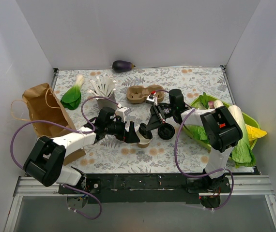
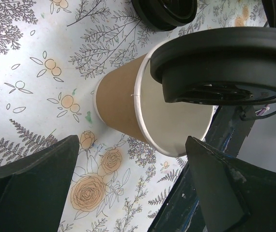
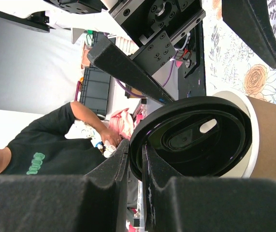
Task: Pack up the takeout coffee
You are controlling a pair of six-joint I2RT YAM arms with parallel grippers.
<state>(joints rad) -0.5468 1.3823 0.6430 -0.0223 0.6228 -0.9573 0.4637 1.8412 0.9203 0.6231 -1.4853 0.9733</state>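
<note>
The takeout coffee cup (image 2: 121, 106), tan with a pale inside, stands on the floral table near the middle front (image 1: 144, 141). My left gripper (image 2: 132, 145) is open, its fingers (image 2: 31, 186) wide on either side of the cup and apart from it; it also shows in the top view (image 1: 130, 133). My right gripper (image 3: 134, 150) is shut on the edge of a black lid (image 3: 191, 140) and holds it tilted against the cup's mouth (image 2: 220, 63). The cup also shows in the right wrist view (image 3: 271, 145). The brown two-well carrier (image 1: 145, 94) sits behind, with nothing in it.
A second black lid (image 1: 166, 131) lies just right of the cup. A grey cup of white sticks (image 1: 104, 92), bok choy (image 1: 72, 96) and a brown paper bag (image 1: 43, 108) stand at left. A green basin (image 1: 247, 121) of vegetables sits at right, an eggplant (image 1: 122, 65) at the back.
</note>
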